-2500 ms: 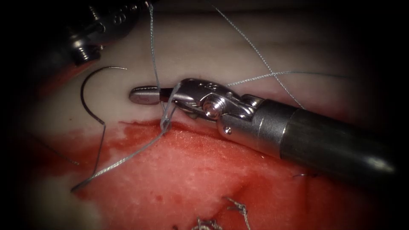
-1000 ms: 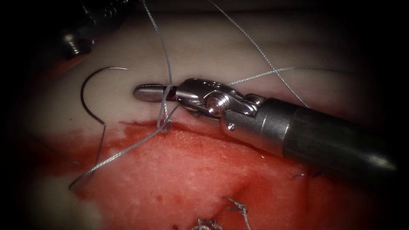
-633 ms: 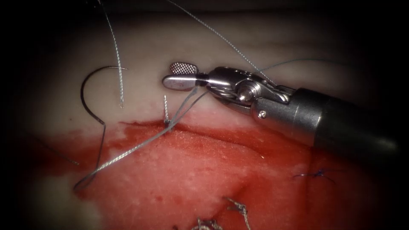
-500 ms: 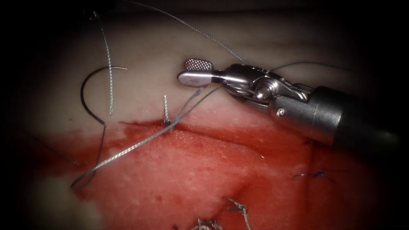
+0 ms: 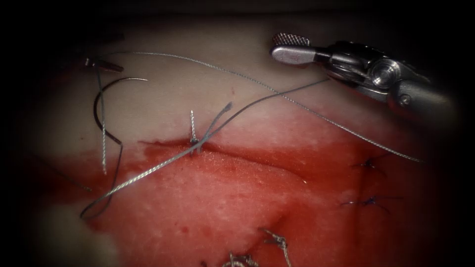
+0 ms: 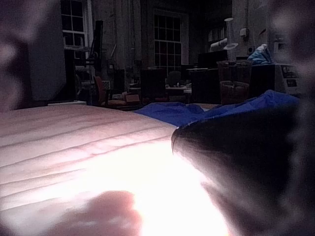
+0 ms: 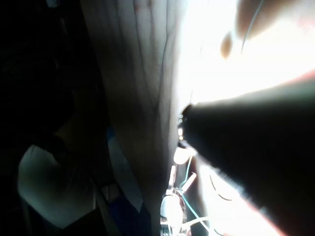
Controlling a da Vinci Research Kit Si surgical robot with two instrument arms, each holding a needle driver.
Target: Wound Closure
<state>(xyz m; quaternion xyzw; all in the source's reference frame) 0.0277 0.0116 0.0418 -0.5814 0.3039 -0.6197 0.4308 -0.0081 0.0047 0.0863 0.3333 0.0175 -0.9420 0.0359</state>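
Note:
My right tool (image 5: 291, 47) hovers over the pale tissue (image 5: 163, 99) at the upper right, jaws open and holding nothing. The left tool's dim tip (image 5: 104, 64) sits at the upper left, and a cut length of thread (image 5: 103, 143) hangs down from it. The curved needle (image 5: 96, 111) lies free on the tissue's surface left of the knot, with neither tool on it. Thread trails from its rear end, loops low on the left and runs to a knot (image 5: 194, 143) at the cut's (image 5: 247, 155) edge, with a short tail standing up. A long thread (image 5: 277, 94) arcs across to the right.
Red fluid (image 5: 222, 198) covers the tissue below the cut. Two dark tied stitches (image 5: 368, 163) (image 5: 368, 201) sit at the right. Cut ends of thread (image 5: 277, 242) lie near the bottom edge.
The right tool's jaws, shut across the thread above the knot, opened. The thread is now parted there, and the tool drew back up and right. The left tool's strand dropped lower.

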